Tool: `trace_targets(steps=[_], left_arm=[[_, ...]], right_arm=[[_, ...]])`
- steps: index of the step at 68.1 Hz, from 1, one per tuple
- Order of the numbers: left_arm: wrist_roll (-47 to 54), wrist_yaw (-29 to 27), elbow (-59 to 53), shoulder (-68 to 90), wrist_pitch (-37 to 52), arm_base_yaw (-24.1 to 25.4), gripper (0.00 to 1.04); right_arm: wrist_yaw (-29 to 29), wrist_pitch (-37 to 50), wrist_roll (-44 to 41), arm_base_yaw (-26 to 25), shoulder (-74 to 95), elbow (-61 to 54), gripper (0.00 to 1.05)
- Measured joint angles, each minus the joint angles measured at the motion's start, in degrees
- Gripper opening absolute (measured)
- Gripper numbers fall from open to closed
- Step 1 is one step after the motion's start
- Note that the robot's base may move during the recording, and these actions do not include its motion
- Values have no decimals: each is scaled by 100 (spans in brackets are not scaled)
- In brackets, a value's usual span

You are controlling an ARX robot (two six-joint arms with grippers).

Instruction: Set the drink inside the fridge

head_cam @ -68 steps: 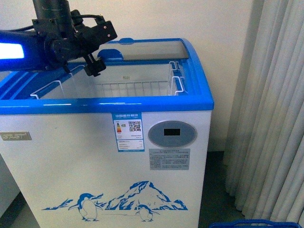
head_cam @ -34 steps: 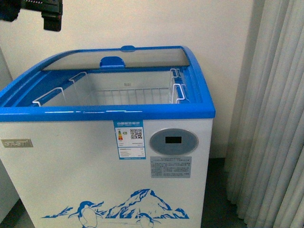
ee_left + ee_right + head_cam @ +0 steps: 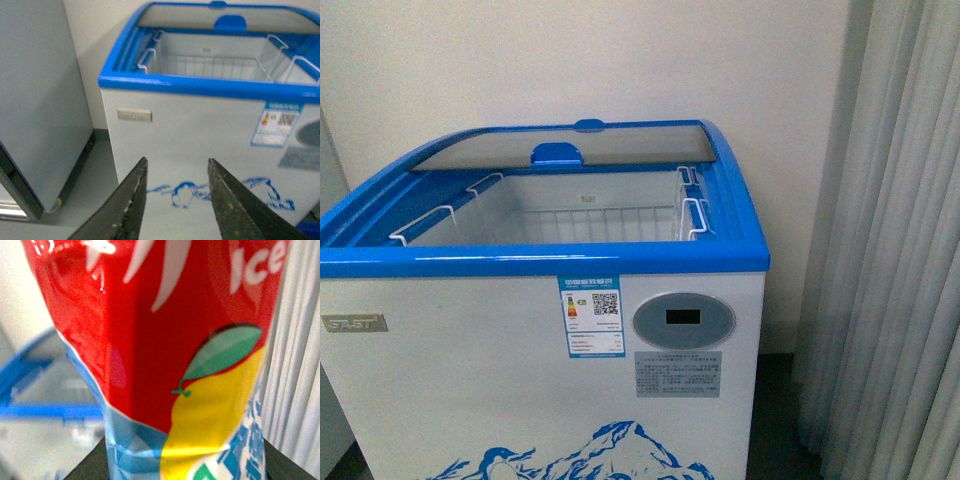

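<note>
The fridge (image 3: 540, 330) is a white chest freezer with a blue top rim; its glass lid is slid back and white wire baskets (image 3: 590, 215) show inside. No arm appears in the front view. In the left wrist view my left gripper (image 3: 176, 167) is open and empty, its dark fingers (image 3: 132, 200) hanging before the fridge (image 3: 190, 135) front, well below the rim. The drink (image 3: 165, 350) fills the right wrist view: a red label with white lettering and a yellow fruit picture. My right gripper (image 3: 175, 462) is shut on the drink, its fingers mostly hidden behind the bottle.
A tall grey cabinet (image 3: 37, 100) stands left of the fridge with a strip of floor between them. Grey-white curtains (image 3: 895, 250) hang at the fridge's right side. A pale wall (image 3: 570, 60) is behind.
The left arm that was above the fridge's left rim a second ago has left the front view. The camera view has shifted slightly upward relative to the fridge.
</note>
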Motion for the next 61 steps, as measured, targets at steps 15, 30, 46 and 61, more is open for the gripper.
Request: trace_targets(steps=[15,30,46,61], left_arm=[[2,-2,-186,-868,-216,9,2],[31,-2,-332,-1255,-490,7,3],[37,2,-522,-1620,-595,7,3],[35,-2,-522,-1978,-933,7,3]], right_arm=[[509,-323,-1989,332,2417,1344,39],[1429,33,-4271,1008,5090,3316,39],[2256,238,-5589,1969,7591,5886,39],[2358,140,-5574,2315,9003,7217,39]])
